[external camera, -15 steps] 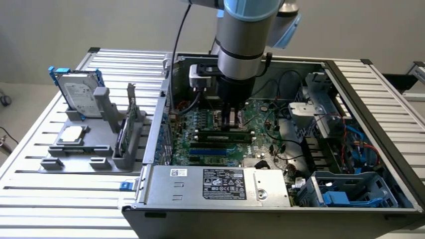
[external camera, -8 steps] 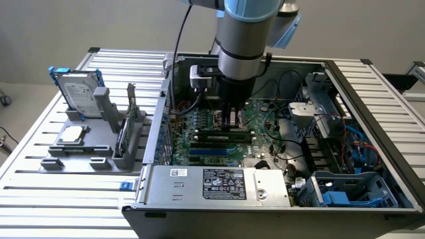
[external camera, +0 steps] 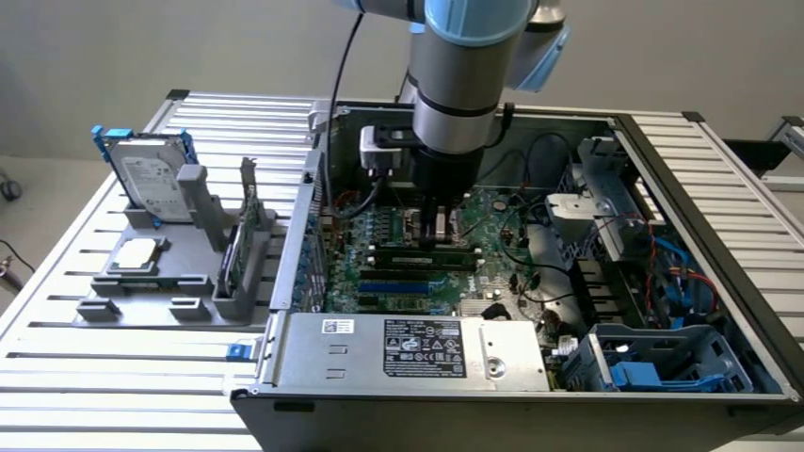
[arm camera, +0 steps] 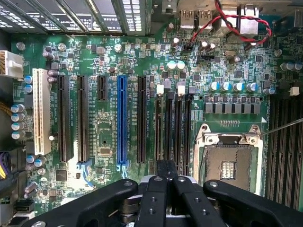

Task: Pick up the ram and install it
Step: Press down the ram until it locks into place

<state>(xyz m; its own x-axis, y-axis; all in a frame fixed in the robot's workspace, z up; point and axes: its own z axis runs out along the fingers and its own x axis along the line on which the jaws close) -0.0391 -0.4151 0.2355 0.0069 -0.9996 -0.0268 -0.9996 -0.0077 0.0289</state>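
Hovering low inside an open computer case (external camera: pixel 703 235), a robot arm (external camera: pixel 458 94) is seen with its jaws pressed together and nothing gripped between them. The ram (external camera: pixel 434 252) appears to be already stood on edge in one of the black slots (arm camera: pixel 169 125) of the motherboard (arm camera: pixel 109 61), so the placing is judged done. Whether it is fully seated cannot be told (its latches are not clear). The ram lies directly beneath the jaws' tips, touching or just short of them. An empty processor socket (arm camera: pixel 227 165) is seen beside the slots.
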